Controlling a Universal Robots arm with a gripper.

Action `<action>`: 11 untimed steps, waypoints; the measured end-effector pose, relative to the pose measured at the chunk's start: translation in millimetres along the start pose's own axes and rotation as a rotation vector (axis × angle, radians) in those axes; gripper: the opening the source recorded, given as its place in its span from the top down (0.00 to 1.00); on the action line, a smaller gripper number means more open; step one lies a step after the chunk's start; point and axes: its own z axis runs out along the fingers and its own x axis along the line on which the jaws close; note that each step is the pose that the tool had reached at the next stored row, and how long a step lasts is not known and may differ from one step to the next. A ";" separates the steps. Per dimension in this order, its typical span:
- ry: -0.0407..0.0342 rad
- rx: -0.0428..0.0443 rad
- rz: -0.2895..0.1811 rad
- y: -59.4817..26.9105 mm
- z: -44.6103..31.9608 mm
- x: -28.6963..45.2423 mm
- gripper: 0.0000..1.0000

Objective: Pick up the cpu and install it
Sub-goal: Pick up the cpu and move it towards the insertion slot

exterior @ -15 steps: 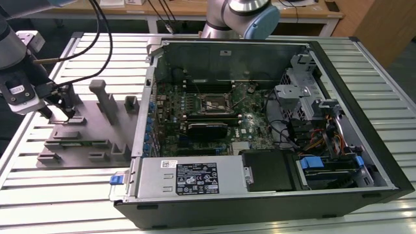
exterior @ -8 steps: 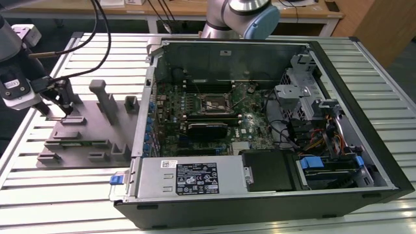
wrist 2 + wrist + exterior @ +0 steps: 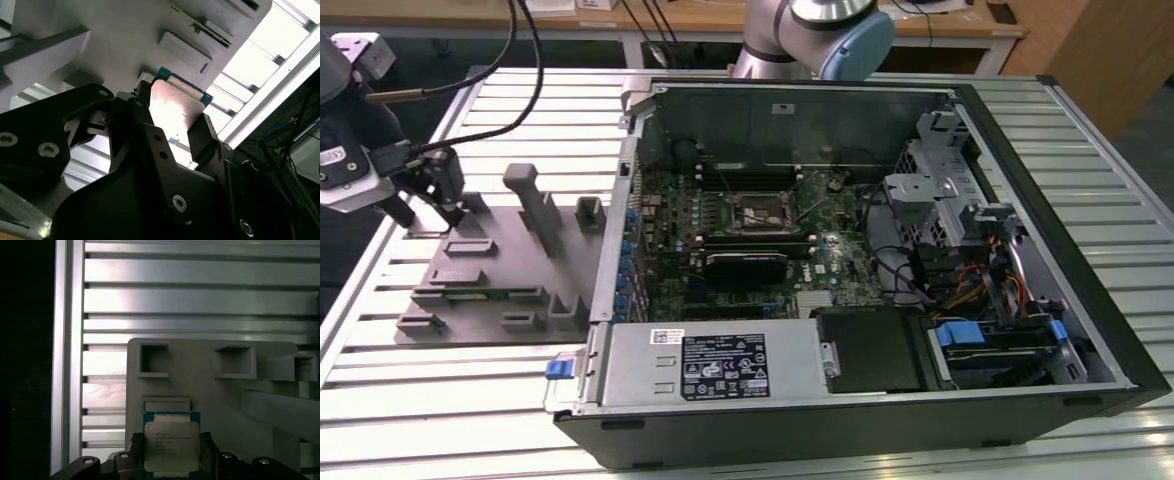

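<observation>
Black claw (image 3: 172, 114) clamps cpu (image 3: 171, 441) over grey fixture tray (image 3: 200, 385) beside open computer (image 3: 827, 125).

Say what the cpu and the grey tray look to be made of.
The cpu: silvery metal lid, by its bright glare, on a blue circuit-board rim. The grey tray: probably plastic, matt and evenly grey, with moulded pockets.

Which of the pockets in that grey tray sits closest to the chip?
The shallow wide slot right beside the cpu; the deeper square pockets lie farther off across the fixture tray.
</observation>
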 end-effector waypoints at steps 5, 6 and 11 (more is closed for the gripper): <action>-0.0009 -0.0005 0.000 0.6 -9.2 -0.4 0.46; -0.0010 -0.0005 0.000 0.7 -11.0 -0.5 0.46; -0.0020 -0.0006 0.000 1.3 -19.8 -0.9 0.46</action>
